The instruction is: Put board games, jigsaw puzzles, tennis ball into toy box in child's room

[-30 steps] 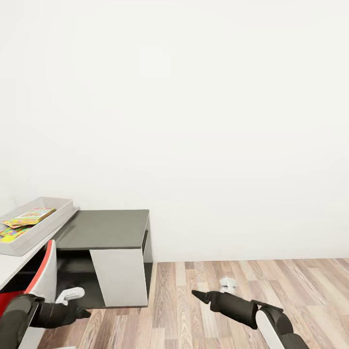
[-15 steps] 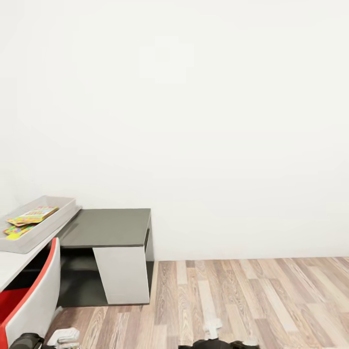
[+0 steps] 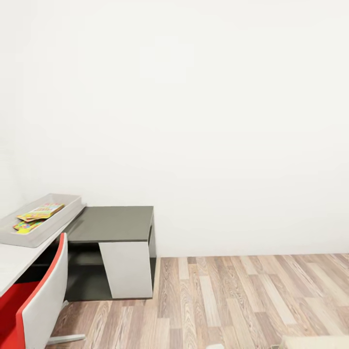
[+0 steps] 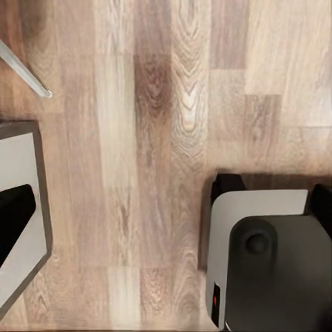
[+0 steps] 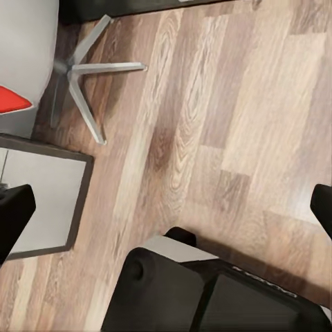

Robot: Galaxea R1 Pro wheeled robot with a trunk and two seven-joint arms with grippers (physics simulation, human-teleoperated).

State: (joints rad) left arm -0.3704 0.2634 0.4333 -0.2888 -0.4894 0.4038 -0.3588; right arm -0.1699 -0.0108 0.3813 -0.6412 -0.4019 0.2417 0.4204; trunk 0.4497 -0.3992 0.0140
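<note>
Toys are lying at the far left of the head view, inside the toy box (image 3: 34, 231), a shallow light grey bin sitting on the white top of the bench (image 3: 17, 264), whose lower dark grey section (image 3: 114, 224) is joining it on the right. Two flat colourful pieces are showing in the bin: one bright printed board (image 3: 41, 212) resting tilted toward the far end, and a multicolour jigsaw puzzle (image 3: 26, 226) lying nearer, partly under it. Both are looking thin, stiff and light, probably slick on the printed face, so I judge an edge grip across the thickness, after sliding a piece over a rim, is working better than a pinch from above. A red-and-white chair (image 3: 36, 303) is standing near the bench, and a pale corner, perhaps the bed, is peeking in at the near right. Both wrist views are looking down at the wood floor (image 4: 159, 138), the robot's own base (image 4: 277, 263), and the chair's metal legs (image 5: 90, 76). Dark fingertips are sitting at opposite borders of each wrist picture, so each pincer is standing wide and holding nothing.
</note>
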